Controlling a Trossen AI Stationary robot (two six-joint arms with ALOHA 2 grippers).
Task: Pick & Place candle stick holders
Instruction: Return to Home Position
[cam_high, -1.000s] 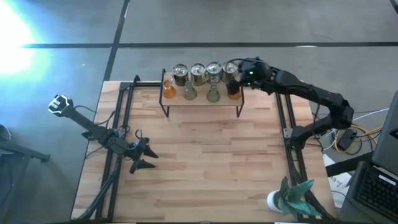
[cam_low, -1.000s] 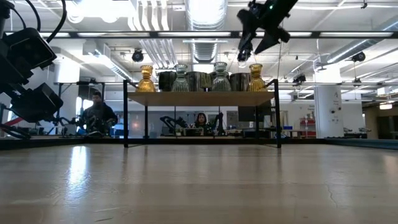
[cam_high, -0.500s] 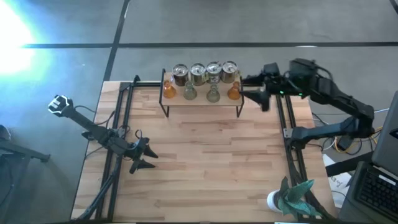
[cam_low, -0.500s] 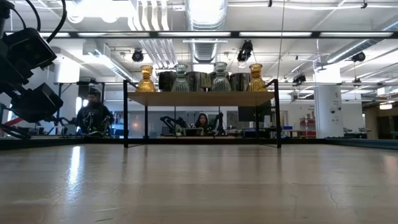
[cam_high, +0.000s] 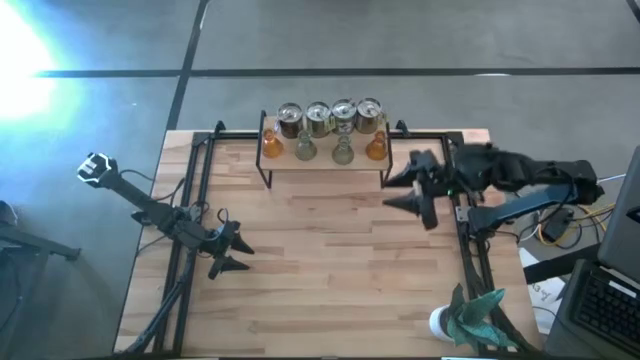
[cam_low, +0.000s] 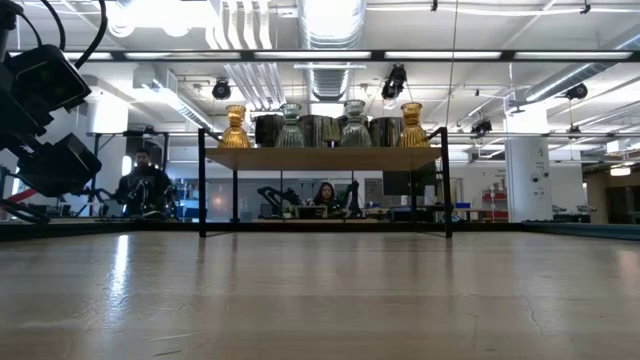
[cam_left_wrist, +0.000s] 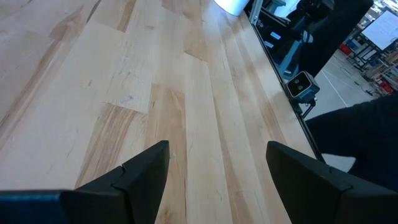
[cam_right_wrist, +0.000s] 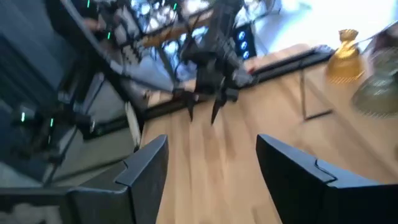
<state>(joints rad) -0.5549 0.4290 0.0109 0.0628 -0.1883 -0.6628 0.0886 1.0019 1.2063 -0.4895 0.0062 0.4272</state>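
Candle stick holders (cam_high: 318, 119): mottled metal, glass, on shelf (cam_high: 322, 158) | right pincer (cam_high: 408, 195) apart | left pincer (cam_high: 233, 260) apart

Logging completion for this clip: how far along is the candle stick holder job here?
Done: all eight candle stick holders stand on the shelf, four silvery cups behind, amber and green glass ones in front. In hand: nothing; the right claw hangs open beside the shelf, the left claw open over the table. Left: seemingly only parking the arms.
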